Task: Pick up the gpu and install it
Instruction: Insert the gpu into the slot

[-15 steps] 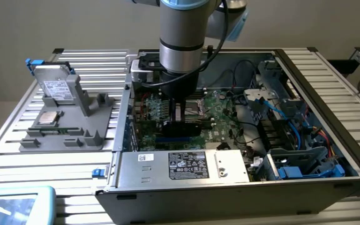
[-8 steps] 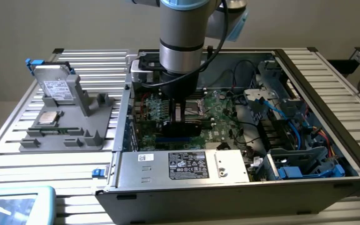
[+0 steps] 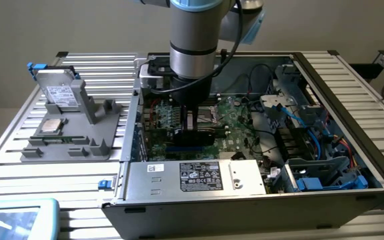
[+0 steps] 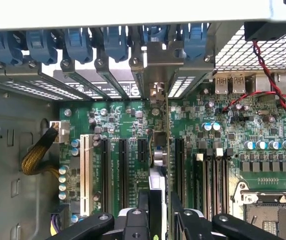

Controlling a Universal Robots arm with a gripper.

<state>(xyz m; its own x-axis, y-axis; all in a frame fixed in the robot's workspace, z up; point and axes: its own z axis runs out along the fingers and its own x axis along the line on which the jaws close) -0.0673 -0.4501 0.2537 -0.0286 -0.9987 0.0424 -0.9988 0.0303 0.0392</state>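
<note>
The claw point(image 4: 158, 206) grips the flat black-and-green gpu card point(image 4: 157, 155) edge-on above the black slots of the green motherboard point(image 4: 128, 120) inside the open grey computer case point(image 3: 245, 210); I'd hold it upright, bracket aligned, pressing evenly.

Holds the gpu point(image 3: 193, 137) on edge over the motherboard point(image 3: 237, 119) inside the case point(image 3: 245, 216); hard drive point(image 3: 60, 93) in a fixture point(image 3: 68, 149) by the table's point(image 3: 8, 167) edge at the exterior view's left.

Soft, even light from above brightens the slatted tabletop point(image 3: 18, 150). Inside the computer case point(image 3: 245, 215) it is dimmer, and the arm point(image 3: 192, 45) shades the gpu point(image 3: 193, 136). In the wrist view, the case rim point(image 4: 133, 12) glares white.
</note>
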